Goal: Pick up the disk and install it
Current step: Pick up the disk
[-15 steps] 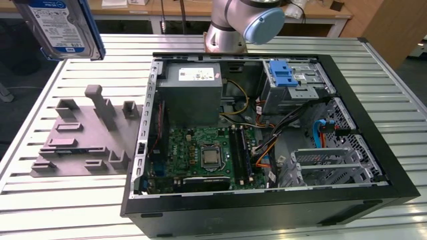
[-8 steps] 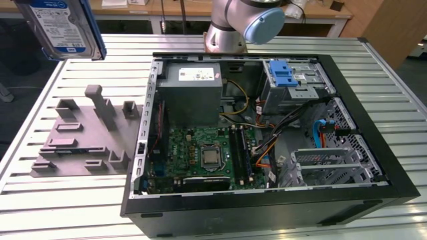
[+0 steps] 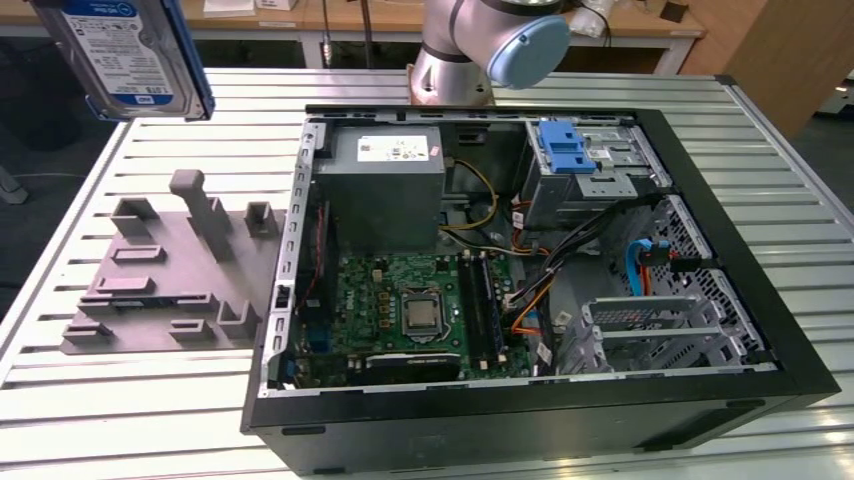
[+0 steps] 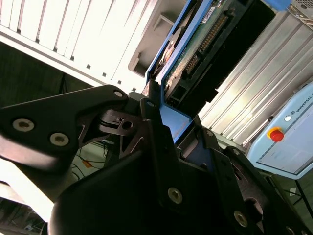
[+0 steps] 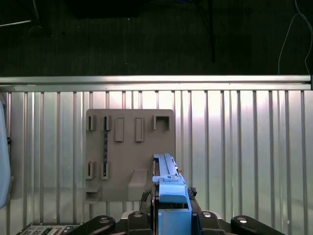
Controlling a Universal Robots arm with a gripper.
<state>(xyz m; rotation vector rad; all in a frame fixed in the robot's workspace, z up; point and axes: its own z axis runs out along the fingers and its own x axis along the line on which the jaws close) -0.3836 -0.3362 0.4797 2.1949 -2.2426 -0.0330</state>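
Now disk (image 3: 123,55) clamped between jaws, high above grey fixture (image 3: 167,270).

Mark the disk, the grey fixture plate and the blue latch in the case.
disk (image 3: 123,50): exterior view, on its labelled face.
grey fixture plate (image 5: 146,147): first wrist view, on a bare flat patch.
blue latch (image 3: 566,150): exterior view, on its middle.

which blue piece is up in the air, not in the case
The disk, held aloft at the exterior view's upper left; the latch sits inside the case.
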